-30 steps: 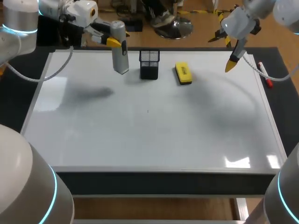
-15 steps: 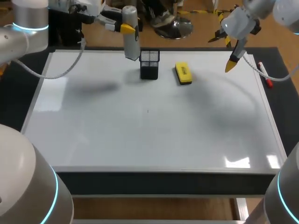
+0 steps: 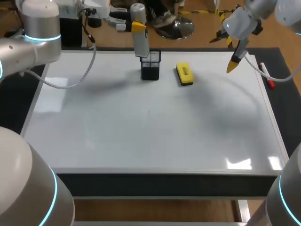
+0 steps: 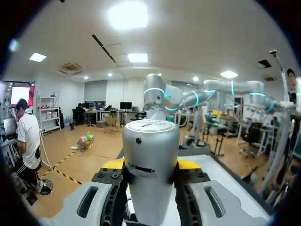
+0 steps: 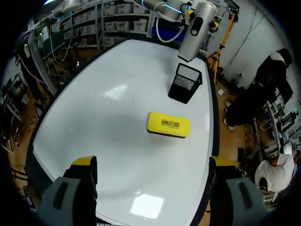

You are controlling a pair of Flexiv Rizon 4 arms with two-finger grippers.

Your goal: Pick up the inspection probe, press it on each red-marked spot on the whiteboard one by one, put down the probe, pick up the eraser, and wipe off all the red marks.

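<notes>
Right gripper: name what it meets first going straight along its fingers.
Likely the yellow eraser ahead of the right gripper; depth is unclear, so perhaps the bare whiteboard just before it.

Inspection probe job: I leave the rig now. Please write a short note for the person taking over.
Left gripper: shut on the inspection probe, held upright near the black mesh holder's top rim.
Right gripper: open, empty, above the whiteboard's far right part.
Eraser: on the board, right of the holder.
Done: probe picked up; no red marks visible on the board.
Left: put down the probe, take the eraser, wipe any marks.
</notes>
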